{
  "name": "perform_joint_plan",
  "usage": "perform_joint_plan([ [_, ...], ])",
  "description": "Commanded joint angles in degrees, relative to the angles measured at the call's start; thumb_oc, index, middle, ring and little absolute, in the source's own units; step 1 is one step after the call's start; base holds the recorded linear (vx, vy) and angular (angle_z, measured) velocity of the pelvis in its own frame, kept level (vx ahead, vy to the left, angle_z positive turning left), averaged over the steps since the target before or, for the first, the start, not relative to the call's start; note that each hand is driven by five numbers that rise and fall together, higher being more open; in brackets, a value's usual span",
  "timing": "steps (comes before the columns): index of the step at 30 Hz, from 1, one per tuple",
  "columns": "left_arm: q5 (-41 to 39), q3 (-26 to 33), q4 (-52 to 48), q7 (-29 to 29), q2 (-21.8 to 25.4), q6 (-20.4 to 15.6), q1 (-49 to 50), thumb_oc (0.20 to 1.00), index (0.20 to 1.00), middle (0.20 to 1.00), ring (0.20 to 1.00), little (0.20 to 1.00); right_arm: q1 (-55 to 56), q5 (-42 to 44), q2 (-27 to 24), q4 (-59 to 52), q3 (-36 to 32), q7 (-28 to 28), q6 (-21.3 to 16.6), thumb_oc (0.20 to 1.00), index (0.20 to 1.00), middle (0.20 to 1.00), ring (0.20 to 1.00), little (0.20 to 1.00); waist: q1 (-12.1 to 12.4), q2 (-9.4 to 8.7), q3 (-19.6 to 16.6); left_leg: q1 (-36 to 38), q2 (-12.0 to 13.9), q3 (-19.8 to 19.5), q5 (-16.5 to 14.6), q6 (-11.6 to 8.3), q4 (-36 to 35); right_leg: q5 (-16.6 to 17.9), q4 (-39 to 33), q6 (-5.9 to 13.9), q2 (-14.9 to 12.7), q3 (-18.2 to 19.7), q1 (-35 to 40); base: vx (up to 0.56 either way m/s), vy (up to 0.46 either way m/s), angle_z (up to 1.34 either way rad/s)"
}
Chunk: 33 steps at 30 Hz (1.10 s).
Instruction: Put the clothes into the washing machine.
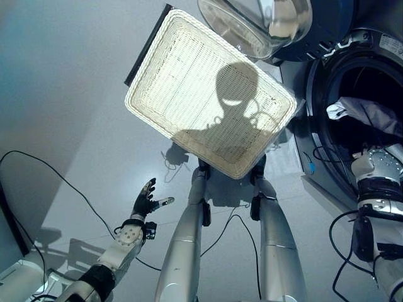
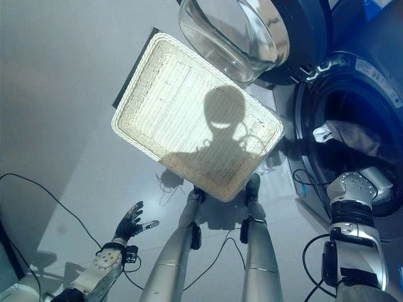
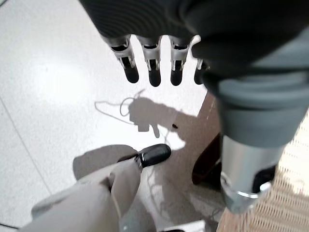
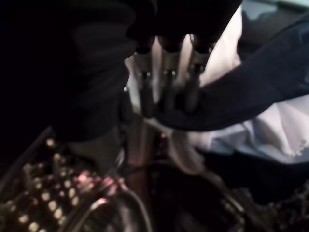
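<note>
The washing machine (image 1: 352,56) stands at the right with its round glass door (image 1: 252,25) swung open. White and grey clothes (image 1: 371,113) lie in the drum. My right arm reaches into the drum opening. In the right wrist view my right hand (image 4: 166,82) has straight fingers pressed against a dark blue garment (image 4: 241,92) that lies over white cloth (image 4: 270,130). The white wicker basket (image 1: 189,82) sits on a dark wooden stand with nothing in it. My left hand (image 1: 146,202) hangs open over the floor at the lower left, holding nothing.
A black strip (image 1: 145,47) runs along the basket's far left edge. Pale grey floor (image 1: 63,126) spreads to the left of the basket. The open door hangs above the basket's far right corner.
</note>
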Motion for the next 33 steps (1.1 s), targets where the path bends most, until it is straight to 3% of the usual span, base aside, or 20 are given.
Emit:
perform_joint_plan([
  [1,-0.7,0.1,-0.7,1.8,-1.6,0.4,1.1,1.0,1.0,1.0,1.0,1.0,10.0,0.8,-1.4,0.5,-1.3,17.6,24.6,1.0,1.0,1.0,1.0,1.0,0.4,2.07,-0.7,-1.7,-2.8,-0.4,-4.3,-1.97,2.4,5.3,-6.1,1.49,5.2,-2.5,1.2,-0.09,0.039,-0.06],
  [2,-0.3,0.5,-1.0,2.3,-1.6,0.7,1.4,1.0,1.0,1.0,1.0,1.0,10.9,0.8,-0.7,2.0,2.7,26.9,29.3,1.0,1.0,1.0,1.0,1.0,0.6,1.72,-0.7,-1.2,-3.0,-0.5,-3.8,-1.79,0.8,6.4,-8.1,1.74,5.1,-2.6,1.6,-0.11,0.072,-0.08],
  [4,0.4,1.1,-0.2,1.9,-2.1,0.7,1.5,1.0,1.0,1.0,1.0,1.0,10.6,-4.0,-1.8,4.7,6.4,29.6,28.7,1.0,1.0,1.0,1.0,1.0,0.7,1.32,-0.7,-0.5,-2.9,-0.2,-3.6,-1.85,-0.2,7.5,-10.1,2.06,4.9,-2.6,2.4,-0.08,0.076,-0.22],
  [8,0.7,1.4,1.0,1.7,-3.0,0.2,1.6,1.0,1.0,1.0,1.0,1.0,9.9,-22.6,-2.5,5.5,8.9,23.5,26.7,1.0,1.0,1.0,1.0,1.0,0.5,0.67,-0.7,1.0,-2.8,0.3,-3.9,-1.97,-1.0,8.5,-12.3,2.53,4.8,-2.4,3.9,-0.05,0.081,-0.12],
  [15,1.2,2.9,3.9,0.1,-5.3,-1.4,0.8,1.0,1.0,1.0,1.0,1.0,9.3,-47.5,-3.2,6.0,14.0,16.1,30.1,1.0,1.0,1.0,1.0,1.0,0.2,-0.6,-0.7,3.5,-3.3,1.8,-5.1,-1.74,0.1,10.3,-15.2,3.05,3.8,-2.4,6.7,-0.06,0.117,-0.04],
  [19,1.7,3.9,4.8,-0.7,-6.1,-1.7,1.2,1.0,1.0,1.0,1.0,1.0,10.8,-51.7,-2.1,5.2,15.6,15.5,31.6,1.0,1.0,1.0,1.0,1.0,0.0,-1.06,-0.7,5.0,-3.5,2.4,-6.2,-1.51,1.2,10.2,-15.4,3.18,3.4,-2.3,8.4,-0.04,0.099,-0.03],
  [33,6.2,10.5,19.0,-6.2,-10.2,-3.0,0.9,1.0,1.0,1.0,1.0,1.0,18.8,-58.2,10.6,13.9,19.4,25.3,34.8,1.0,1.0,1.0,1.0,1.0,0.5,-2.83,-0.7,18.5,-4.0,2.9,-10.5,-0.32,3.5,7.1,-14.4,3.95,1.8,-2.6,21.9,-0.05,0.098,0.03],
])
